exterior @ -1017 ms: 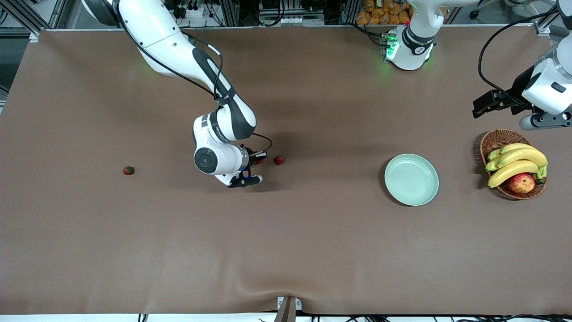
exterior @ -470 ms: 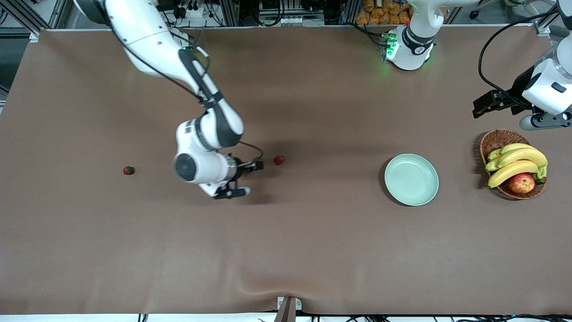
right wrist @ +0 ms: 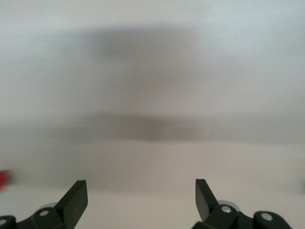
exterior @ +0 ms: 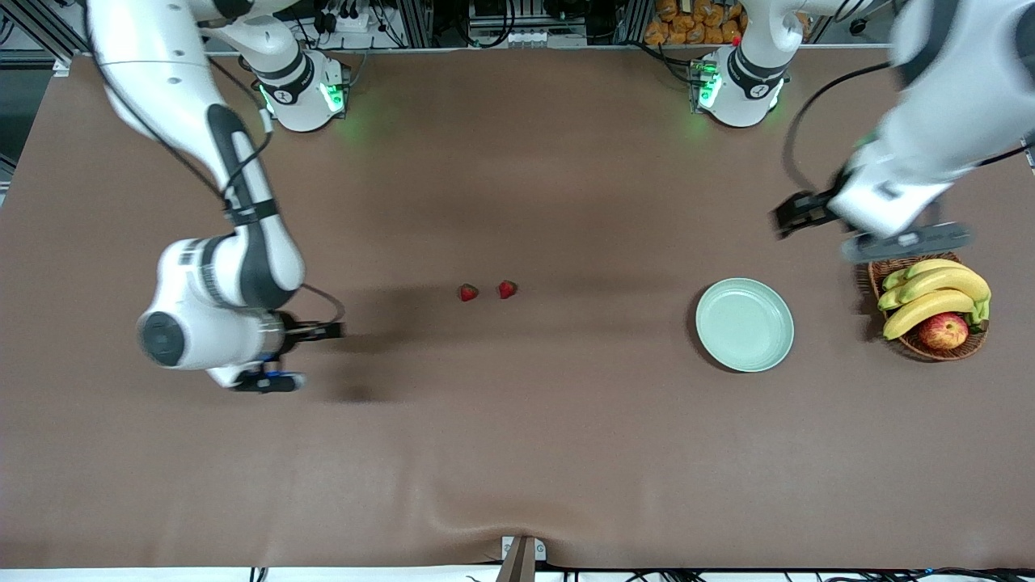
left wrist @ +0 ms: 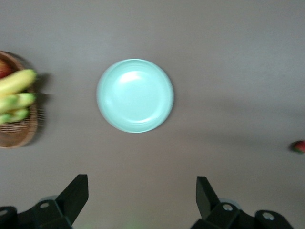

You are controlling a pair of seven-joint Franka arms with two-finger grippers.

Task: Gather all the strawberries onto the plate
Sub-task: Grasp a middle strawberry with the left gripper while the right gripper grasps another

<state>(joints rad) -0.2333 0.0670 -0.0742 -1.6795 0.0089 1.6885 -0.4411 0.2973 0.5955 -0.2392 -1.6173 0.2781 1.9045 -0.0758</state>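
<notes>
I see two strawberries [exterior: 468, 292] [exterior: 507, 288] lying just beside each other, apart, near the middle of the bench [exterior: 517, 453], level with the plate [exterior: 745, 324] and well apart from it toward the right arm's end. The plate sits bare on the bench nearer the left arm's end, with a wicker basket [exterior: 893, 252] of bananas [exterior: 938, 295] and an apple [exterior: 944, 331] beside it at that end. My right gripper [exterior: 301, 354] hangs low over bare bench, well toward the right arm's end from the berries — its jaws stand wide and hold nothing, as the right wrist view confirms, with only a red smear at that view's edge that I cannot identify. My left gripper [left wrist: 142, 195] is up over the bench close to the basket and the plate, jaws wide and holding nothing; its wrist view looks down on the plate, the basket edge and one strawberry [left wrist: 299, 146] at the frame's edge. A third berry I cannot find — the right arm may cover it.
</notes>
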